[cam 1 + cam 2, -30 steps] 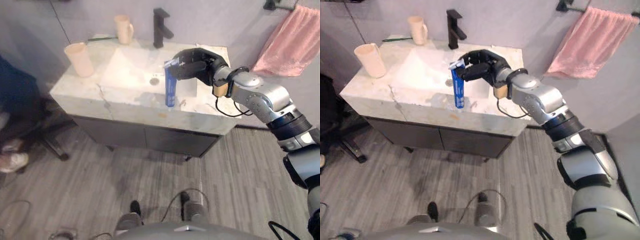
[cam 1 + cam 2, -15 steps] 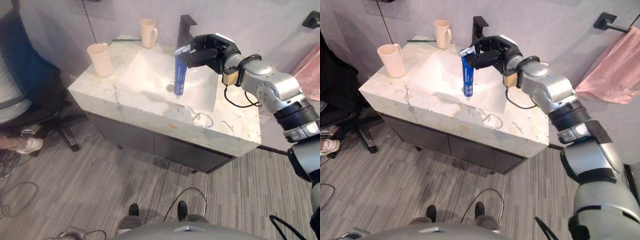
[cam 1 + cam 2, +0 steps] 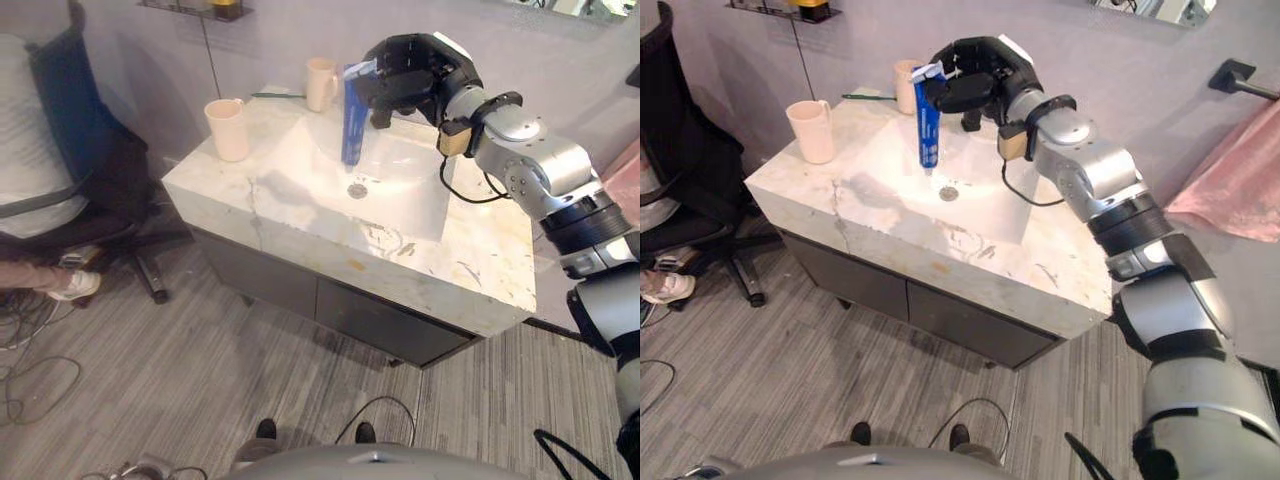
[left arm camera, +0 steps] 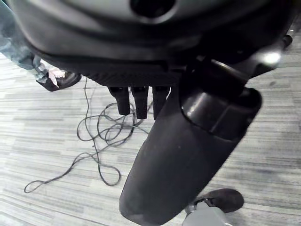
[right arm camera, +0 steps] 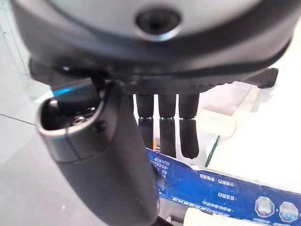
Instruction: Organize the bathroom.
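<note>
The right hand (image 3: 410, 72) is holding a blue tube (image 3: 354, 115) upright above the far side of the sink (image 3: 400, 215), its fingers curled around the top end. 2 cups (image 3: 227, 129) are standing on the left of the counter (image 3: 480, 275), and the left hand (image 4: 141, 99) is hanging over the floor with relaxed fingers.

The black faucet (image 3: 383, 118) stands mostly hidden behind the dark right hand (image 3: 405, 75); the pink towel (image 3: 1240, 190) is cut off by the edge; the slim green item (image 3: 277, 95) beside the far cream mug (image 3: 321, 83) is too small to identify.

A blue tube (image 3: 353, 115), two cream cups (image 3: 228, 129), a white veined marble bench (image 3: 480, 270) and a pink towel (image 3: 1232, 190) are seen.
</note>
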